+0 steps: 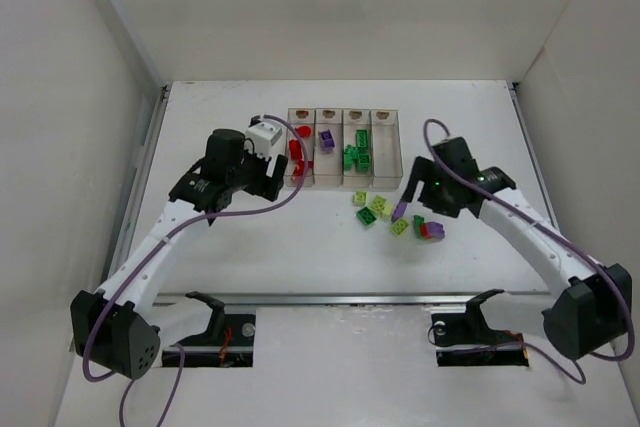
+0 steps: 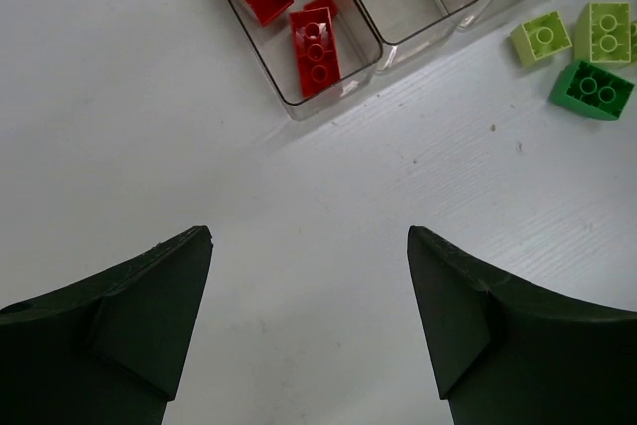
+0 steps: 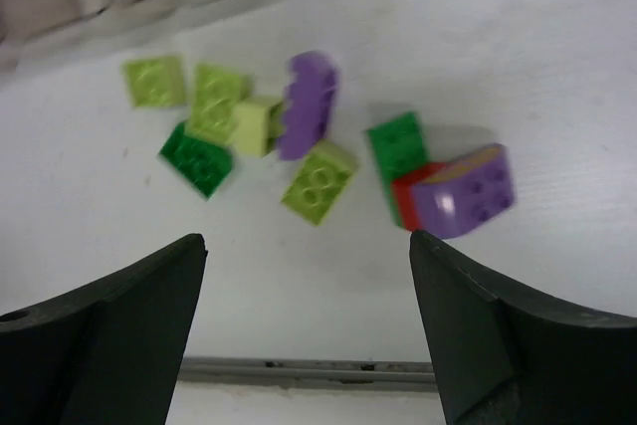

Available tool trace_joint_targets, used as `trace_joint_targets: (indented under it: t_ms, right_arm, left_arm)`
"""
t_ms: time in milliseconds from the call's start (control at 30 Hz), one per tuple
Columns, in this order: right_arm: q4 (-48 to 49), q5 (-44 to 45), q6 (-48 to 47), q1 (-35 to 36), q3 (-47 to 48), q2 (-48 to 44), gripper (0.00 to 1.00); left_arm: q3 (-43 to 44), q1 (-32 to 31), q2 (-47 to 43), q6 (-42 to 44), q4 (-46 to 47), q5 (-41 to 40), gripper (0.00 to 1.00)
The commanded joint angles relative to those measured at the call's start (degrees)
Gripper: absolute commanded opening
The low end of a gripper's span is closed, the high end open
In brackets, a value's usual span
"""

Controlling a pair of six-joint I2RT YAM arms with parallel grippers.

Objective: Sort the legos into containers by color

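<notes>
Before the containers [image 1: 387,153] — loose legos [image 1: 378,208]

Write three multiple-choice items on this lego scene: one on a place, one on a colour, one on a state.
1. Seen from above, where in the row of bins are the red bricks? A leftmost bin; B second from left; C rightmost bin.
2. What colour is the brick in the second bin from the left? A yellow-green; B purple; C red.
3. How is the left pincer? A open and empty; B shut on a red brick; C shut on a green brick.
Key: 1 A, red sits in the left end bin; 2 B, purple shows there; 3 A, bare table shows across its wide gap.
</notes>
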Motion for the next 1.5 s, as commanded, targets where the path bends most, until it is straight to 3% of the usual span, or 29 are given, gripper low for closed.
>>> trace_joint_targets:
  t_ms: [0,100,167,300,433,1167,1267,1467]
  right_arm:
    - [3.9,1.6,-13.0,11.2,5.4,1.2,0.88]
    - [3.9,2.4,-17.6,20.9,9.5,7.3,0.88]
    - [1.9,4.7,-20.9,25.5,12.4,16.3,0.88]
    - [-0.5,9.6,-22.7,28.8,19.0,27.9,0.82]
    - [-0.5,11.0,-22.7,28.8,22.7,32.3,0.78]
    - [-3.4,12.1,-25.1,27.7,28.4,43.2,0.8]
    - [-2.8,11.4,-26.3,27.7,28.4,43.2,0.74]
    - [-1.2,7.1,-27.3,27.7,27.9,43.8,0.49]
  left_arm:
    - [-0.9,-0.1,-0.7,-0.3,2.2,4.3,0.76]
    - [-0.9,-0.1,-0.7,-0.8,2.2,4.3,0.76]
    - [-0.9,-0.1,-0.7,-0.8,2.2,3.6,0.76]
    - [-0.9,-0.1,-1.2,-0.8,2.2,3.1,0.76]
    - [-1.4,0.4,-1.8,-0.3,2.2,2.6,0.76]
    - [-0.9,0.4,0.4,-0.3,2.8,3.1,0.76]
    - [-0.9,0.4,1.0,-0.3,2.8,3.1,0.76]
    - [-0.4,0.4,2.0,-0.3,2.8,3.6,0.76]
